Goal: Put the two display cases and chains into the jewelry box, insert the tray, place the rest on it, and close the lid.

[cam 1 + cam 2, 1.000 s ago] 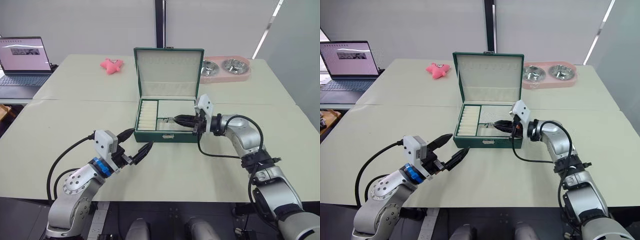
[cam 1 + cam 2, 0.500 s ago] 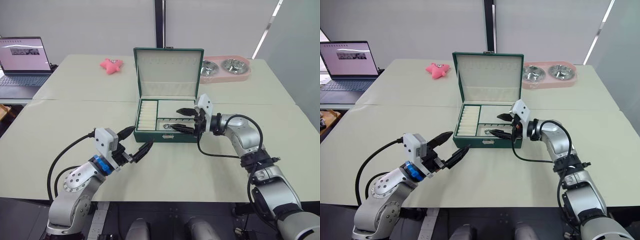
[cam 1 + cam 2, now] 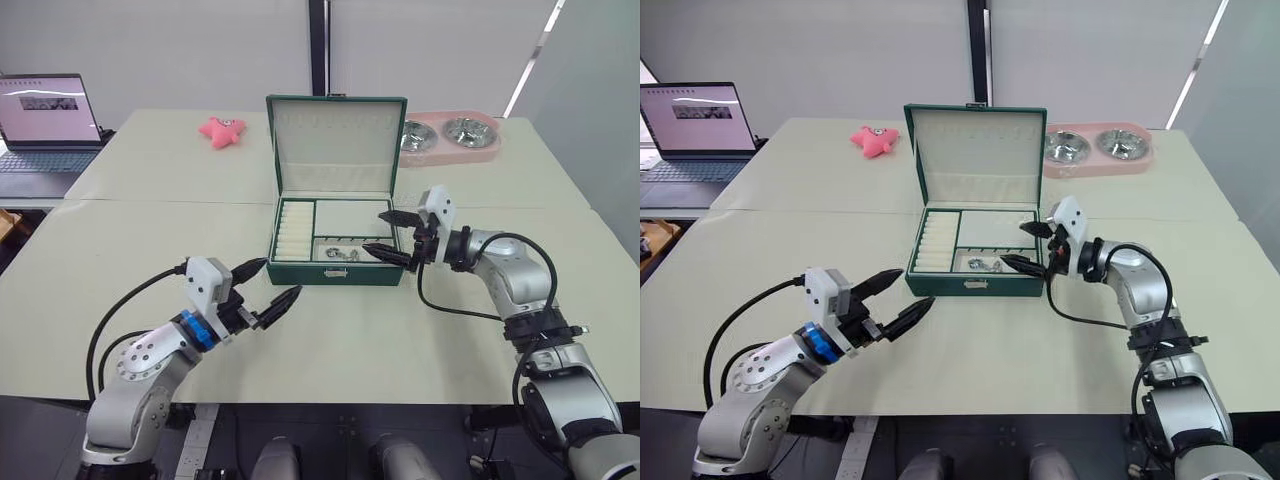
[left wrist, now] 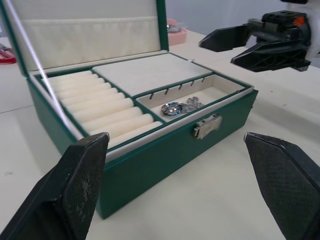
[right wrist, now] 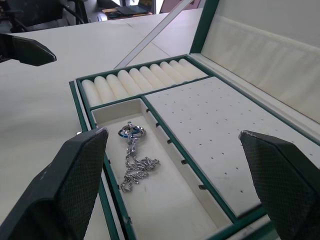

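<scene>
Jewelry box (image 3: 335, 262) on table (image 3: 420, 330), lid raised, tray seated, one pendant chain (image 5: 134, 162) lying in front tray compartment; right gripper (image 3: 392, 236) just off box's right end and left gripper (image 3: 268, 290) before it, both spread and empty; lid closing apparently outstanding.

You have a pale table (image 3: 150, 250) carrying the open green jewelry box (image 3: 338, 195) at centre, a pink star toy (image 3: 222, 129) upper left, twin-bowl pink feeder (image 3: 450, 137) upper right.

chain (image 5: 132, 159) in jewelry box (image 3: 337, 268) (front compartment)
</scene>
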